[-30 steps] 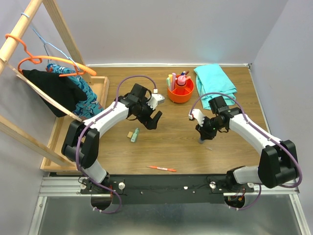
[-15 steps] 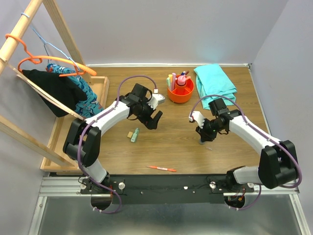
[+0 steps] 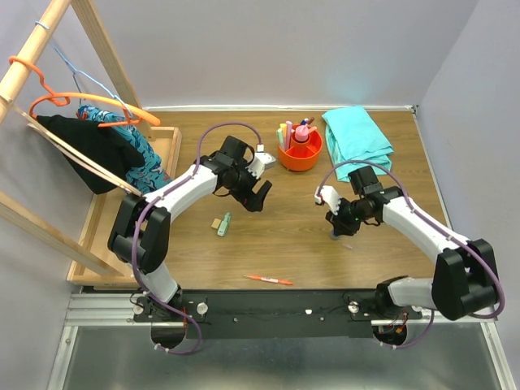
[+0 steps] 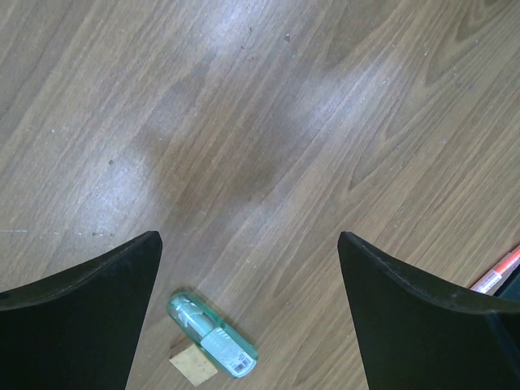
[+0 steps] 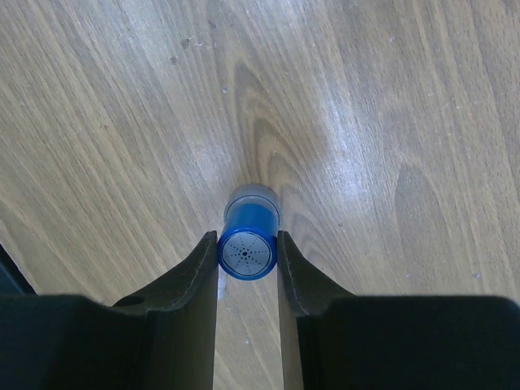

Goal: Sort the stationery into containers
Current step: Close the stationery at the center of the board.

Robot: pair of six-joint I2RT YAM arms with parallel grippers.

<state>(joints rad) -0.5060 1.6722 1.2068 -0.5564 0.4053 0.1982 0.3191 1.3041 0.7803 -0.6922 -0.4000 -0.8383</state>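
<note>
While right gripper (image 5: 247,248) pinches one bottle (image 5: 252,213), one pen (image 3: 269,279) lies apart.

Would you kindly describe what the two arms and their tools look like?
The left arm and right arm both have white link shells, black joints and a purple cable looping alongside. The left tool and right tool each carry two broad black fingers with curved inner edges.

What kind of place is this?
Probably a robot lab bench: left arm and right arm bolted at a wooden table's edge, plain walls around it, staged props like an orange tub of stationery.
</note>
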